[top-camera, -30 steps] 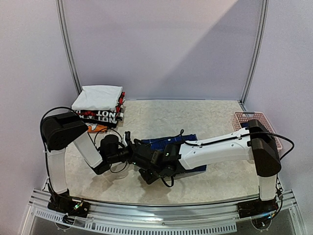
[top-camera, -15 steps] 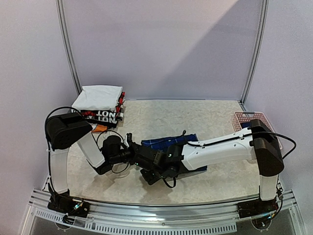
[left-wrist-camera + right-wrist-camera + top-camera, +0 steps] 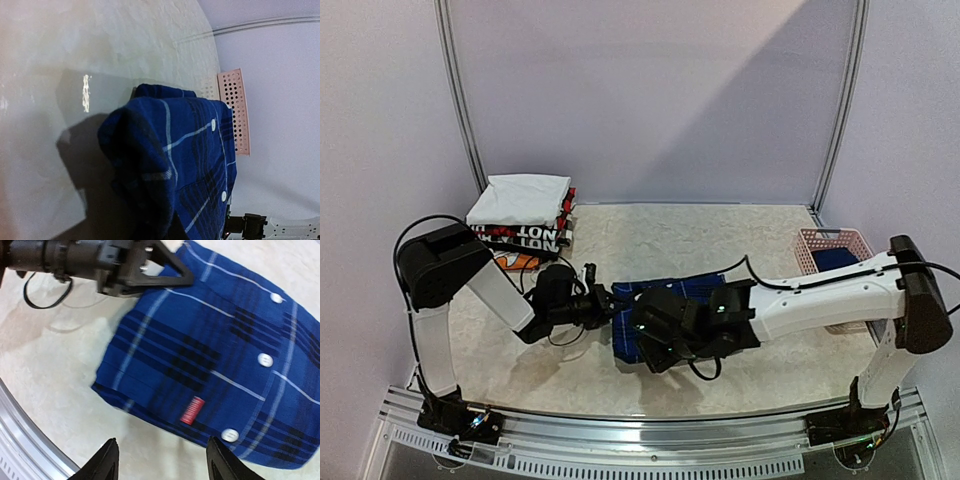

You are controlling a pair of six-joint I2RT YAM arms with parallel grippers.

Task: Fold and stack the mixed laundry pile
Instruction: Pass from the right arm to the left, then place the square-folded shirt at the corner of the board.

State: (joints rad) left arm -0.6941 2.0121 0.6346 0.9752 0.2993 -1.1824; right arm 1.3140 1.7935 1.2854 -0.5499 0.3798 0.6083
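plaid shirt (image 3: 215, 355): mid-table, seemingly part-folded, not yet stacked. left gripper (image 3: 170, 275): clamped on its edge. right gripper (image 3: 162, 462): jaws apart above it. blue cloth (image 3: 835, 258) in pink basket (image 3: 820, 235): apparently pending.

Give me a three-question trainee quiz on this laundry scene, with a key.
1. True or false: the right gripper is shut on the plaid shirt.
2. Which gripper pinches the shirt's edge? A. left gripper B. right gripper C. neither
3. Fill in: the stack of folded clothes sits at the table's back ____ corner.
Key: 1 false, the right gripper is open above the shirt; 2 A; 3 left.
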